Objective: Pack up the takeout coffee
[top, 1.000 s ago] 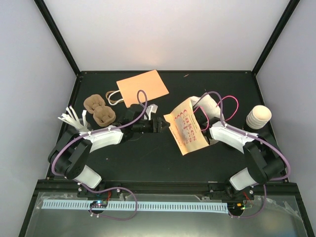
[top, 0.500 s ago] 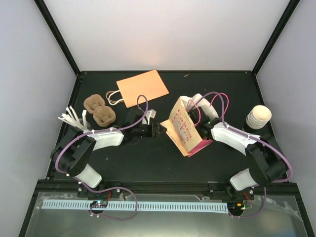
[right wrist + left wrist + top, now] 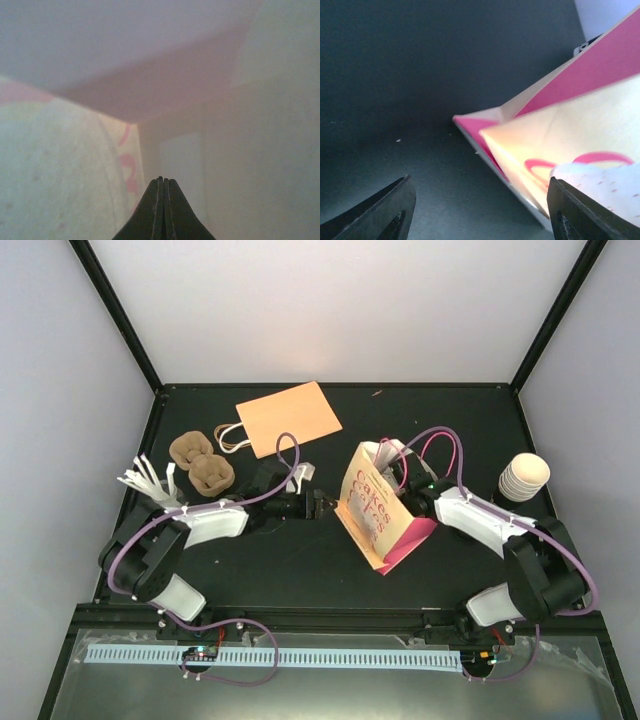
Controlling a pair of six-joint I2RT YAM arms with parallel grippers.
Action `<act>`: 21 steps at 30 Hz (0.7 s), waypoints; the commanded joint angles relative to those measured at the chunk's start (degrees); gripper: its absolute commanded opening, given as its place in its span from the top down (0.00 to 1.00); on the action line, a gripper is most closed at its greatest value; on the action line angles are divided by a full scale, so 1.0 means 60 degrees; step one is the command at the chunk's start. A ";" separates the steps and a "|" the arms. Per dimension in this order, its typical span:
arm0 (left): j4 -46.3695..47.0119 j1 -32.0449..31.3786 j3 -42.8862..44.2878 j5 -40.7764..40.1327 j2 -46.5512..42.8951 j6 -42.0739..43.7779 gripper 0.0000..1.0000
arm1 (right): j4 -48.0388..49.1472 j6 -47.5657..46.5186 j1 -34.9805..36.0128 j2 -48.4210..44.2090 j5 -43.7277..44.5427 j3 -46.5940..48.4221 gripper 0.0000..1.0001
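At the middle-right of the black worktop point(image 3: 290, 565), the cream paper bag with pink lettering and pink side panels point(image 3: 372, 508) has changed most: a second ago it lay slumped and nearly flat, and now it stands up on its base with the pink gusset spread out. The right arm has pushed into its mouth from behind. The right wrist view shows only the bag's pale inner walls, with the right fingers point(image 3: 161, 210) clenched tight together and no paper visibly caught between them. The left fingers point(image 3: 390, 210) have drawn back slightly from the bag's near face and stand released and wide, holding nothing, with the bag's lower corner just ahead of them. The stack of cream-white paper cups point(image 3: 524, 477) sits untouched near the right edge of the worktop, well apart from the bag and from both arms. The brown moulded pulp carriers point(image 3: 201, 462), the bundle of thin white sticks point(image 3: 147, 480) and the flat orange paper bag point(image 3: 288, 418) have not moved. By my reading the bag is being opened and steadied, so the cups themselves are yet to be packed.
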 commanded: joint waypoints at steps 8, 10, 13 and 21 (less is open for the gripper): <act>-0.0732 -0.0517 0.0682 0.0648 -0.1955 0.0242 0.18 | -0.1085 -0.0391 -0.0031 -0.0024 0.0714 0.0613 0.99; -0.1104 -0.0513 0.0838 0.0464 -0.2421 0.0562 0.18 | -0.1207 -0.0436 0.0010 -0.0017 0.0786 0.0699 0.99; -0.1595 -0.0514 0.1240 0.0506 -0.3082 0.1478 0.18 | -0.1332 -0.0504 0.0116 -0.0007 0.0851 0.0819 0.99; -0.1731 -0.0499 0.2726 0.1855 -0.3295 0.4946 0.21 | -0.1527 -0.0695 0.0304 0.0029 0.0978 0.0947 0.99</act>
